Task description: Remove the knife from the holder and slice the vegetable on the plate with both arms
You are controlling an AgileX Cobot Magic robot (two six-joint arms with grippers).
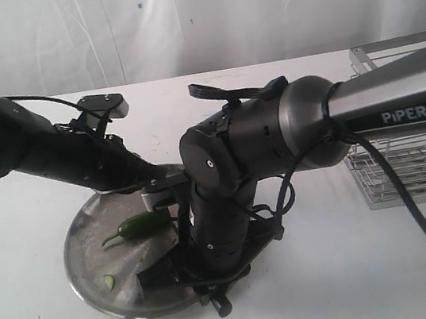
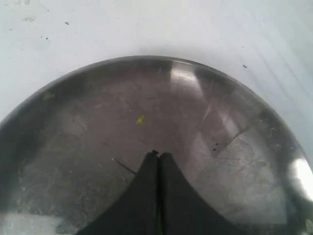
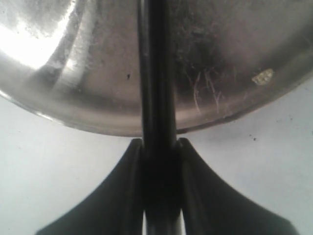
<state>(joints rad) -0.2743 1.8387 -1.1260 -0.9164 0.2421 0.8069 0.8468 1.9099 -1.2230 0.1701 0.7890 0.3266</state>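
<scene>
The steel plate (image 1: 80, 235) lies left of centre with the dark green chili (image 1: 144, 224) on it, stem pointing left. A small cut slice (image 1: 109, 282) rests near the plate's front rim. My left gripper (image 2: 157, 154) hovers low over the plate (image 2: 73, 122), fingers pressed together, with only a thin green glint in the slit. A yellow-green scrap (image 2: 140, 118) lies ahead of it. My right gripper (image 3: 159, 143) is shut on the black knife (image 3: 157, 73), which runs out over the plate (image 3: 98, 105). The gripper's dark body (image 1: 159, 270) lies low across the plate's near side. Another slice (image 3: 263, 77) sits beside the knife.
The wire holder (image 1: 411, 170) stands at the right edge of the white table (image 1: 336, 285). The bulky right arm (image 1: 273, 130) crosses the middle and hides the plate's right side. White curtain behind.
</scene>
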